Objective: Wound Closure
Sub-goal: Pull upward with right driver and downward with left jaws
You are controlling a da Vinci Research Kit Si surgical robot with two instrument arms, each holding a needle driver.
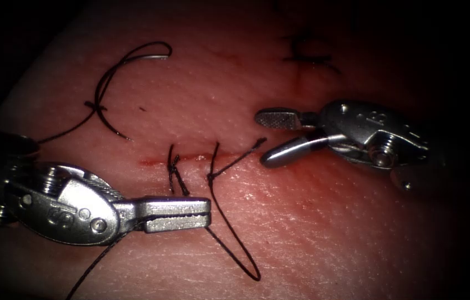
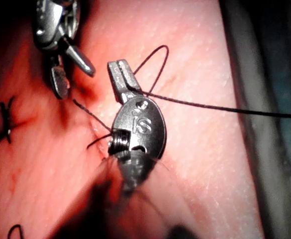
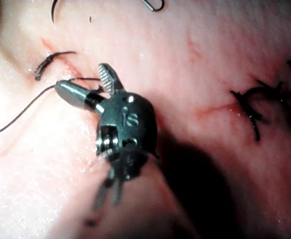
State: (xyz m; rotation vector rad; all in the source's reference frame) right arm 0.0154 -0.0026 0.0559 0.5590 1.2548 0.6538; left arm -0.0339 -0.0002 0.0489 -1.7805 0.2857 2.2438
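The cut runs across the tissue with two dark stitches over it. My left tool lies below the cut, jaws shut on the thread, which loops down from the stitch knot and back to the jaws. In the left wrist view the thread crosses the left tool's shut jaws. My right tool stands open at the cut's right end, with a short thread tail reaching between its jaws. The curved needle lies free on the tissue, up and to the left of the cut.
An earlier stitch sits further back on the right, also seen as a dark knot. Thread trails from the needle across the tissue to the left. Red fluid stains the cut line.
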